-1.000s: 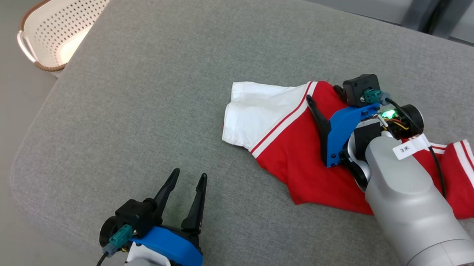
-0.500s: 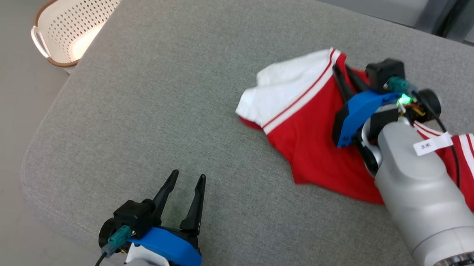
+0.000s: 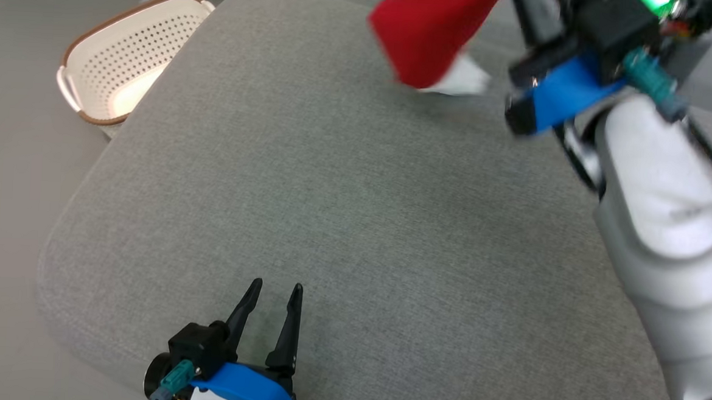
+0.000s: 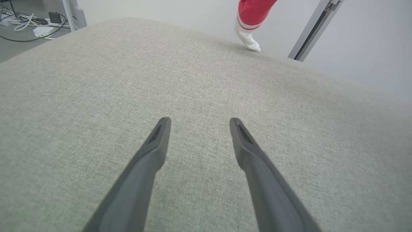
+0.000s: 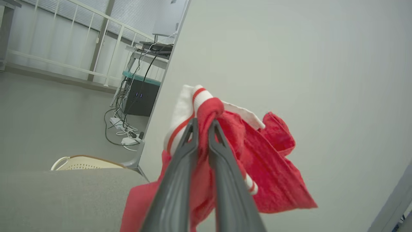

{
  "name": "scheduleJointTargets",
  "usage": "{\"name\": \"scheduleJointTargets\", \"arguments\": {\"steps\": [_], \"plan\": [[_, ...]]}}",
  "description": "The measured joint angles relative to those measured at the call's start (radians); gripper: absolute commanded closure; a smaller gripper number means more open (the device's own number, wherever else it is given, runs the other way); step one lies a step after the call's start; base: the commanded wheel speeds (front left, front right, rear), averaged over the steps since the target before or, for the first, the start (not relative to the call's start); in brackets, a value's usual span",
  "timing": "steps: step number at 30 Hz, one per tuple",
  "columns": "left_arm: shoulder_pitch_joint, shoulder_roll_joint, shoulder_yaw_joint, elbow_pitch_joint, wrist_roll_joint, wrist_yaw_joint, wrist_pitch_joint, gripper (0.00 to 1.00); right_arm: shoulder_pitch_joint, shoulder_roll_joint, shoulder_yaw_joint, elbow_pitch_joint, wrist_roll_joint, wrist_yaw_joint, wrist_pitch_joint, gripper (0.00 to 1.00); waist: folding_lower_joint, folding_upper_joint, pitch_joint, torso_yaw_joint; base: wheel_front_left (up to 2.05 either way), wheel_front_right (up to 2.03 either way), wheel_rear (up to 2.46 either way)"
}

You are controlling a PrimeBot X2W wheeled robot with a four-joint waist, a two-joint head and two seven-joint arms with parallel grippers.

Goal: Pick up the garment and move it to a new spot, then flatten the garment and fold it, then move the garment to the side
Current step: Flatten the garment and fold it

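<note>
Garment (image 5: 276,180), red with white striped trim, hangs bunched in the air from my right claw (image 5: 202,122), whose two fingers are pinched tight on a fold of it. It dangles over the far part of the grey padded tabletop (image 3: 356,194), its white end (image 4: 252,45) hanging lowest; whether that end touches the surface I cannot tell. My left claw (image 3: 276,285) hovers low near the tabletop's near edge, fingers spread apart and holding nothing. A perforated cream basket (image 3: 129,60) sits on the floor beyond the left corner.
</note>
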Motion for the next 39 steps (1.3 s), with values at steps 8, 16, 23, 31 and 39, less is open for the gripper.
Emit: {"name": "scheduleJointTargets", "arguments": {"steps": [8,16,23,31,39], "plan": [[0.03,-0.001,0.007,0.003,0.02,-0.001,0.0,0.0,0.43,-0.113,-0.044,0.05,0.065,0.0,0.001,1.0,0.0,0.0,-0.018,-0.084,0.0,0.0,0.0],[0.03,-0.001,0.034,0.004,0.048,-0.004,0.0,0.0,0.681,-0.086,-0.304,0.119,0.095,0.0,0.001,0.0,0.0,0.0,-0.036,-0.167,0.0,0.0,0.0],[0.021,-0.001,0.016,0.004,0.047,-0.005,0.0,0.0,0.63,-0.012,-0.322,0.062,0.072,0.0,0.001,0.0,0.0,0.0,-0.055,-0.18,0.0,0.0,0.0],[0.021,-0.001,0.001,0.012,0.032,-0.005,0.0,0.0,0.45,0.034,-0.221,0.175,0.129,0.0,0.012,0.0,0.0001,0.0,-0.046,-0.112,0.0,0.0,0.0],[0.021,0.0,-0.012,0.015,0.014,-0.005,0.0,0.0,0.334,0.056,-0.277,0.384,0.152,0.0,0.084,0.0,0.0001,0.0,-0.021,-0.034,0.0,0.0,0.0]]}}
